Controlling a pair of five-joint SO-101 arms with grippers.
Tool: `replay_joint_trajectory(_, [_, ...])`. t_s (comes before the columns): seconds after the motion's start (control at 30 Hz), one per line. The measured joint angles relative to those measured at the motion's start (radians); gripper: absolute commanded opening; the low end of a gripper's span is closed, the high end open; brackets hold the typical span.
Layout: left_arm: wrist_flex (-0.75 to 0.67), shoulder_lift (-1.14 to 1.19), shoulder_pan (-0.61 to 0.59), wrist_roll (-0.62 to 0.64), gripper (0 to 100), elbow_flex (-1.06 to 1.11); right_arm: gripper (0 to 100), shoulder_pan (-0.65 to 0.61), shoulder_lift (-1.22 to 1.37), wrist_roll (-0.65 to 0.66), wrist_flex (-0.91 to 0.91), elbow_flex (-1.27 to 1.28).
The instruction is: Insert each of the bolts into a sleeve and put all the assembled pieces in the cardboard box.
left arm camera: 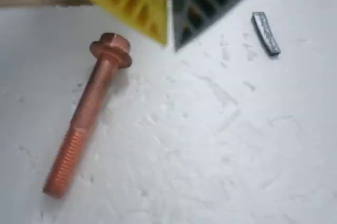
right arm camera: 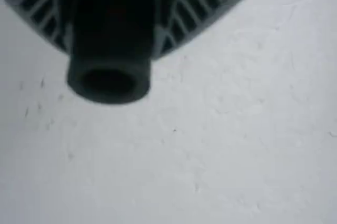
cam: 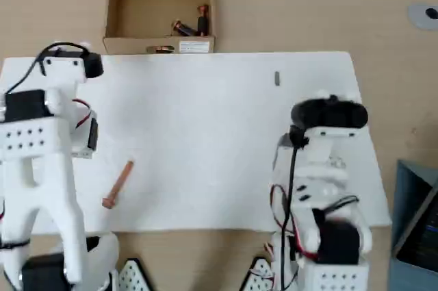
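From above, the bolt (cam: 118, 185) lies near-left on the white mat (cam: 205, 133), with the cardboard box (cam: 113, 10) far behind. Left wrist view: the left gripper (left arm camera: 169, 37) is pressed together, empty, beside the bolt. Right wrist view: the right gripper (right arm camera: 113, 39) pinches a sleeve (right arm camera: 109, 79).

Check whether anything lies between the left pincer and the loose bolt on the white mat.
Nothing visible does. The bolt lies flat on bare mat beside the left pincer; the small grey piece sits on the pincer's other side, away from the bolt. The right pincer holds a sleeve.
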Motion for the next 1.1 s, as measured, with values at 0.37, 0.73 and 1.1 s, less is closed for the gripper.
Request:
replay_joint_trajectory(0.37, [0.0, 0.1, 0.238, -0.012, 6, 0.196, 0.9, 0.0, -0.23, 0.118, 0.0, 0.089])
replay_joint_trajectory(0.73, [-0.002, 0.196, 0.247, -0.018, 10, 0.232, 0.9, 0.0, -0.236, 0.123, 0.0, 0.089])
replay_joint_trajectory(1.1, [-0.057, 0.267, 0.167, -0.052, 13, 0.232, 0.9, 0.0, -0.238, 0.123, 0.021, 0.089])
